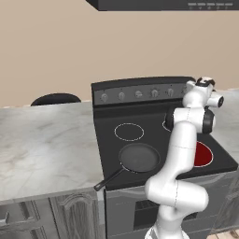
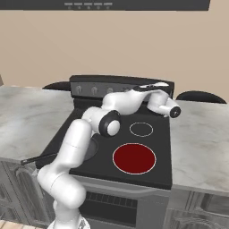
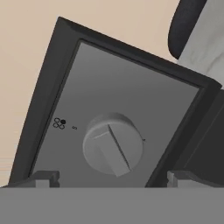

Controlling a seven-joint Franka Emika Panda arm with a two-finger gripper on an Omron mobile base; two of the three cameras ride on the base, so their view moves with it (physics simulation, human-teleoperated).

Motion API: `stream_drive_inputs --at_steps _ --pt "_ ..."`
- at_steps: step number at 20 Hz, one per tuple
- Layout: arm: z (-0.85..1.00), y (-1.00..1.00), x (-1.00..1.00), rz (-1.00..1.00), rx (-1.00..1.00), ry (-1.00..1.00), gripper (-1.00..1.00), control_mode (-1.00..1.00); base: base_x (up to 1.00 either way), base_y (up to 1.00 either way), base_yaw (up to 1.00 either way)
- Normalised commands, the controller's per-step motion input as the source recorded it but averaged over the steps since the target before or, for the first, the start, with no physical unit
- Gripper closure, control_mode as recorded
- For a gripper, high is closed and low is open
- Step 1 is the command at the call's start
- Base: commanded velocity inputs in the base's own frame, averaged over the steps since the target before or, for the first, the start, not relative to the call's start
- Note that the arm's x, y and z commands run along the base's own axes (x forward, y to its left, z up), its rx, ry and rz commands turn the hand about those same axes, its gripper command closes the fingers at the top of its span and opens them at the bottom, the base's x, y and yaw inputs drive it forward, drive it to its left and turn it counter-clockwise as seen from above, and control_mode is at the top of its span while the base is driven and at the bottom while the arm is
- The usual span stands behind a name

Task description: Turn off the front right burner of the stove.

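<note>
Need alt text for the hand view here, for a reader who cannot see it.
A grey knob with a raised grip bar sits at the centre of the stove's grey control panel, seen close and tilted. The gripper's two fingertips stand wide apart either side of it, not touching.

knob [image 3: 113,144] unobstructed, panel rim [image 3: 183,127] seemingly close

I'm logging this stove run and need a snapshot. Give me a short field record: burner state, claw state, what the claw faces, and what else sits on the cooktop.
front right burner: solid red disc, looks lit
stove: black range, grey knobs on the upright panel
claw: open, tips apart on either side of a knob, not gripping it
knob: grey, at the panel's right end
frying pan: dark, front left zone, handle over the front edge
</note>
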Motion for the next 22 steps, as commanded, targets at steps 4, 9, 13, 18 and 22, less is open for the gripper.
stream_drive_inputs --at_steps 4,9,13,18,22 --pt "0.02 0.0 0.07 0.0 0.0 0.0 -1.0 -1.0 0.0 0.0 0.0" --pt "0.0 0.0 0.1 0.0 0.0 0.0 -1.0 -1.0 0.0 0.0 0.0" --pt "-0.01 -0.01 0.19 0.0 0.0 0.0 -1.0 -1.0 0.0 0.0 0.0" --pt "0.0 -0.25 0.22 0.0 0.0 0.0 -1.0 -1.0 0.0 0.0 0.0" --pt "0.0 -0.27 0.17 0.0 0.0 0.0 -1.0 -1.0 0.0 0.0 0.0"
